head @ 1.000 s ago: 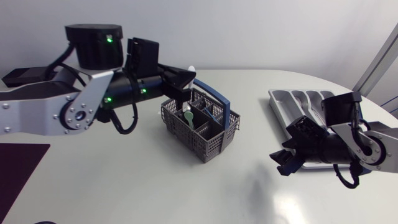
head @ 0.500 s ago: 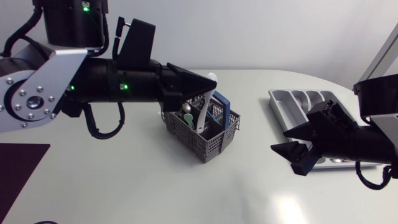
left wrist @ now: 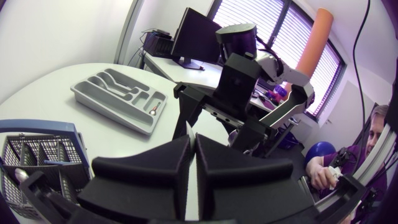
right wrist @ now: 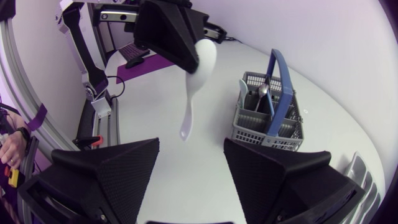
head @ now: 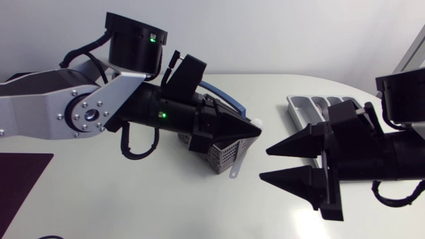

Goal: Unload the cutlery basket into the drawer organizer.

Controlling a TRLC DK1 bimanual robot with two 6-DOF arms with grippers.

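Note:
My left gripper [head: 255,131] is shut on the bowl end of a white spoon [head: 238,166], whose handle hangs down in the air right of the grey cutlery basket [head: 224,153]. In the right wrist view the white spoon [right wrist: 198,68] dangles from the left gripper [right wrist: 177,43] just ahead of my right gripper [right wrist: 191,146], which stands open and apart from it. The right gripper [head: 264,164] faces the spoon from the right. The basket [right wrist: 267,118] has a blue handle [right wrist: 277,78] and holds several pieces of cutlery. Behind my right arm lies the grey drawer organizer [head: 312,105].
In the left wrist view the organizer [left wrist: 118,96] lies past the basket [left wrist: 31,158] and holds a small spoon [left wrist: 153,110] in one compartment. A dark purple mat [head: 16,179] lies at the table's front left. The left arm covers most of the basket from above.
My left arm swung right, carrying the white spoon away from the basket. My right arm came up and left to meet it, its fingers spread toward the spoon.

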